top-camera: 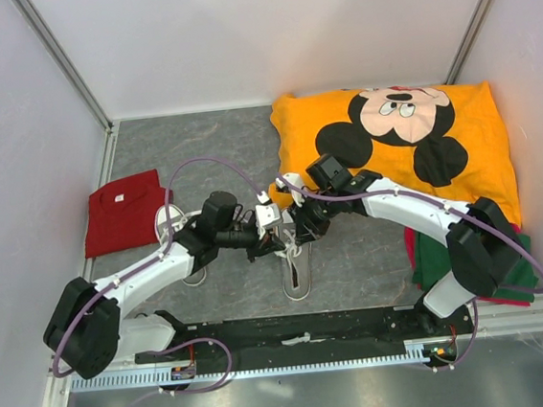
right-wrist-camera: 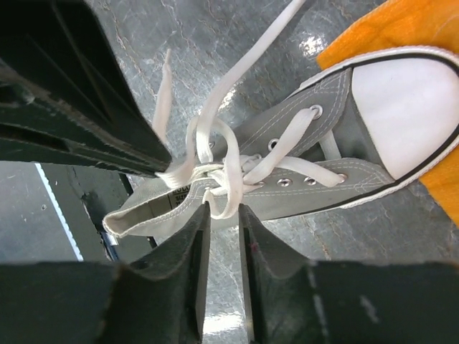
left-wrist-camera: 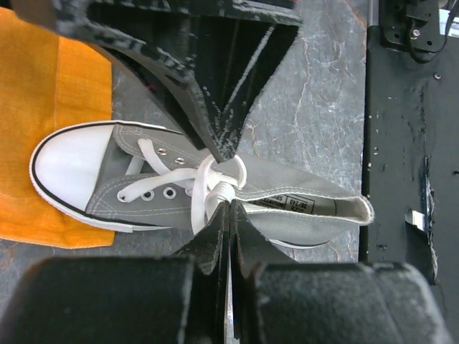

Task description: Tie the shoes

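Note:
One grey shoe (top-camera: 296, 276) with a white toe cap lies between my arms, toe towards the orange cloth. It shows in the left wrist view (left-wrist-camera: 301, 185) and the right wrist view (right-wrist-camera: 337, 183). Its white laces (left-wrist-camera: 172, 175) are crossed into a loose knot (right-wrist-camera: 231, 179) over the tongue. My left gripper (left-wrist-camera: 231, 203) is shut, pinching a lace at the knot. My right gripper (right-wrist-camera: 224, 209) stands opposite, slightly open, with a lace loop between its tips. The second shoe (top-camera: 170, 221) lies left, partly hidden under my left arm.
An orange Mickey Mouse cloth (top-camera: 391, 144) fills the back right, and the shoe's toe rests on its edge (left-wrist-camera: 43, 107). A folded red shirt (top-camera: 123, 213) lies at the left. Green and red cloths (top-camera: 429, 258) lie at the right. The black base rail (left-wrist-camera: 409, 143) runs along the near edge.

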Robot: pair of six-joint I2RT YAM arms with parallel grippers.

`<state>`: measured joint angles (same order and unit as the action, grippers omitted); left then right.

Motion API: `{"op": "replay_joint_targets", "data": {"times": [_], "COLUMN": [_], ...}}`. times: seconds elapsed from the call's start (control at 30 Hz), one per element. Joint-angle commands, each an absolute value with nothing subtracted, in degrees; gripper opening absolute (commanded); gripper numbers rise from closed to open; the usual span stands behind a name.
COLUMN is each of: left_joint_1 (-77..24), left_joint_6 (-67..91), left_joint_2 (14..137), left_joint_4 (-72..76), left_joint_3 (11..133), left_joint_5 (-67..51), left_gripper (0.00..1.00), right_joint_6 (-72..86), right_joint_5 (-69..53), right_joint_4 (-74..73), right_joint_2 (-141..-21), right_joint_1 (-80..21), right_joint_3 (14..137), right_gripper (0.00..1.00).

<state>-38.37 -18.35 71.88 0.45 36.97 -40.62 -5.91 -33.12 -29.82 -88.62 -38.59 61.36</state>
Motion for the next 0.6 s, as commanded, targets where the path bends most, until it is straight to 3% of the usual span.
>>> {"op": "replay_joint_targets", "data": {"times": [0.0, 0.37, 0.57], "left_joint_1": [-38.9, -38.9, -38.9], "left_joint_6": [-19.9, -20.7, -19.8], "left_joint_2": [68.6, 65.9, 65.6], "left_joint_4": [2.5, 1.1, 2.0], "left_joint_3": [34.2, 32.2, 31.1], "left_joint_5": [-42.4, -40.2, -39.7], "left_gripper": [0.02, 0.02, 0.02], "right_joint_6": [-8.8, -12.7, -13.8], "right_joint_5": [-33.6, -34.2, -34.0], "right_joint_4": [-30.6, -35.2, -36.6], "right_joint_2": [-91.0, -96.9, -96.6], "right_joint_1": [-38.3, -40.2, -40.6], "right_joint_3": [66.0, 71.2, 71.2], "right_gripper": [0.33, 0.36, 0.32]}}
